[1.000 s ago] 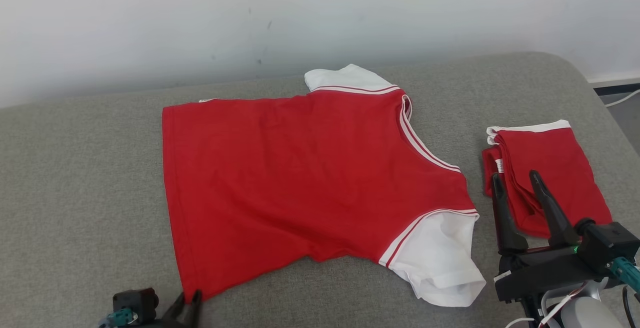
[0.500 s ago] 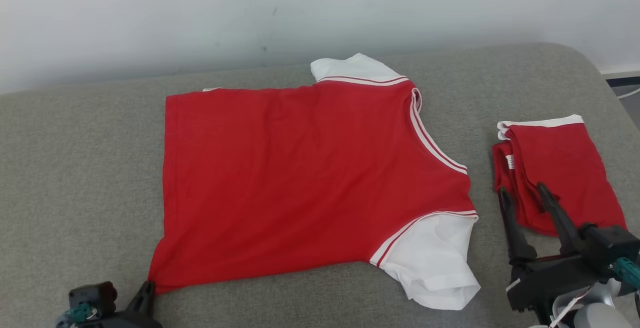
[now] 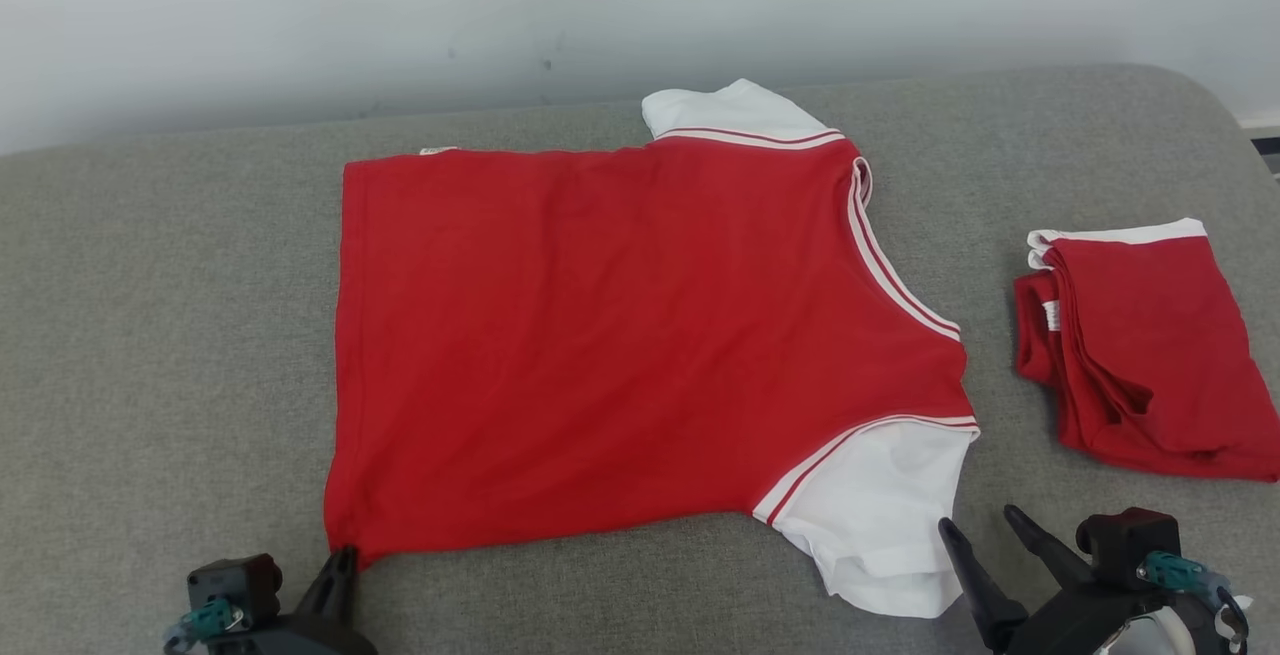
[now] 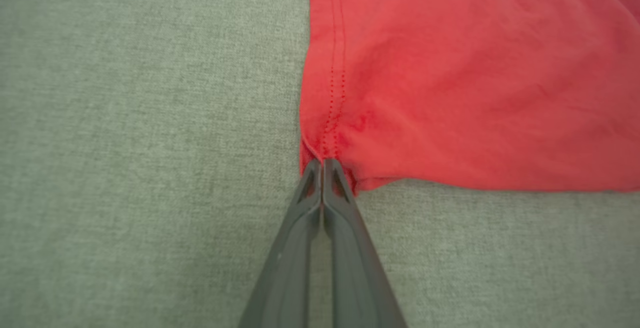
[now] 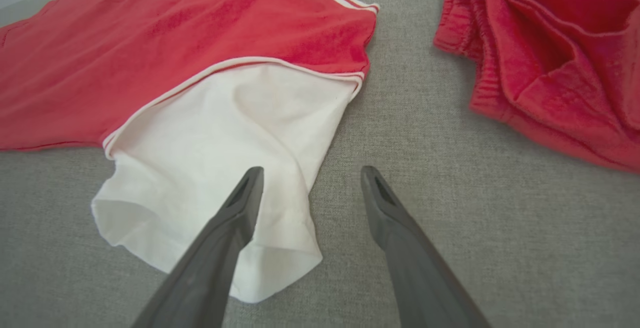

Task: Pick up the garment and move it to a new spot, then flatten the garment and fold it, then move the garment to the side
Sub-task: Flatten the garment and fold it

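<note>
Over the last second, closed the left claw (image 3: 340, 560) on the near hem corner (image 4: 325, 142) of the red T-shirt (image 3: 620, 335) and drew the bottom edge straighter; brought the right claw (image 3: 978, 518) away from the folded red garment (image 3: 1150, 355) to just beside the white sleeve (image 3: 880, 515). Allowing for a shifted head view as well.

Now: clenched tight on that corner with the left claw, cloth pinched at the very fingertips. Spread wide and gripping nothing with the right, one finger over the sleeve's cuff, the other over the bare grey worktop (image 3: 150, 335).

Lying spread out mid-worktop, hem toward the robot's left, collar toward its right, well apart from the folded piece.

Judged light, thin and limp: bound to sag and crease wherever unsupported, and likely to drag on the coarse cover, not glide. Best taken at stitched edges, such as hem corners or the shoulder beside the sleeve seam, catching both layers at once.
</note>
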Controlling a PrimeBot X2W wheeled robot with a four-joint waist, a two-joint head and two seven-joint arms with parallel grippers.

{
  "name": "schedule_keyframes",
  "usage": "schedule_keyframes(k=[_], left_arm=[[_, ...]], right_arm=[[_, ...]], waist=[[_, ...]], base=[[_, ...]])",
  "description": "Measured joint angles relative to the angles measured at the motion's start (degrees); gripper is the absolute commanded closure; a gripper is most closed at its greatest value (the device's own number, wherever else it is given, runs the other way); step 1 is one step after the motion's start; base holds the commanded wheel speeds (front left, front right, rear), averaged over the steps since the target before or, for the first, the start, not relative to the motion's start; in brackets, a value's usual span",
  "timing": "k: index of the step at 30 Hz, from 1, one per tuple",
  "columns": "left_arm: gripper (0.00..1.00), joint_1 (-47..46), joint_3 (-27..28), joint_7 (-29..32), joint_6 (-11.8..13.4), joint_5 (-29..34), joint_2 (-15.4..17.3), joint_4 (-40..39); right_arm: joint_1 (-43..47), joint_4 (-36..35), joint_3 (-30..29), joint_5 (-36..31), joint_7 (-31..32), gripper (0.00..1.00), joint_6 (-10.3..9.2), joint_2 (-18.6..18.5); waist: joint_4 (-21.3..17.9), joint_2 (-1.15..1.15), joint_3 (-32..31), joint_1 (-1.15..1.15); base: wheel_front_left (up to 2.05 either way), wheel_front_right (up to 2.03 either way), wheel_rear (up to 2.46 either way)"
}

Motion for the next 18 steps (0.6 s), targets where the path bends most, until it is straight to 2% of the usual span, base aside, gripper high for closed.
schedule_keyframes(k=[6, 12, 18], left_arm=[[1.0, -0.07, -0.45, 0.0, 0.0, 0.0, -0.31, 0.01], [1.0, -0.06, 0.96, -0.1, 0.11, 0.0, 0.34, 0.03], [1.0, -0.04, 2.08, -0.48, 1.86, 1.13, 0.94, 0.12]], right_arm=[[0.01, 0.43, 0.2, 0.63, 3.33, 0.0, -0.14, -0.07], [0.03, 0.35, 0.07, 0.96, 5.98, 0.0, -1.07, -0.09], [0.23, -0.63, -0.33, 1.42, 7.51, 0.0, -1.6, -0.29]], waist=[[0.0, 0.0, 0.22, 0.0], [0.06, 0.0, 0.48, 0.0], [0.23, 0.0, 0.95, 0.0]], base=[[0.0, 0.0, 0.0], [0.0, 0.0, 0.0], [0.0, 0.0, 0.0]])
